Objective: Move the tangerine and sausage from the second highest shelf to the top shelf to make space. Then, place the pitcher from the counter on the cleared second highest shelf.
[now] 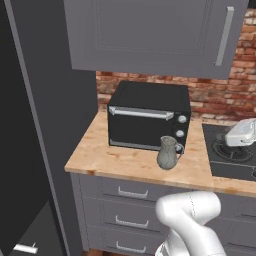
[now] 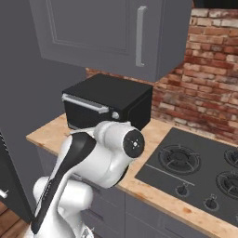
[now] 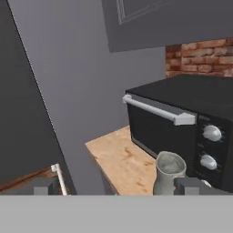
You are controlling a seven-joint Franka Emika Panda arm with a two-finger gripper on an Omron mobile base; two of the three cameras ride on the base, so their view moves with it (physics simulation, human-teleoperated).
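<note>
The dull grey pitcher point(image 1: 169, 152) stands upright on the light tan wooden counter point(image 1: 115, 160), just in front of the black microwave's right end. In the hand view the pitcher point(image 3: 169, 175) shows low and right of centre, a short way ahead of the fingers. My gripper point(image 3: 118, 186) is open, its two dark fingertips point(image 3: 45, 185) set wide apart with nothing between them. My white hand point(image 1: 242, 133) hovers over the stove, to the right of the pitcher. The tangerine, the sausage and both glass shelves are out of view.
A black microwave point(image 1: 149, 117) sits at the back of the counter under a grey wall cabinet point(image 1: 150, 35). A black gas stove point(image 2: 195, 172) lies to the right. The tall dark fridge front point(image 1: 25, 150) stands on the left. Brick wall behind.
</note>
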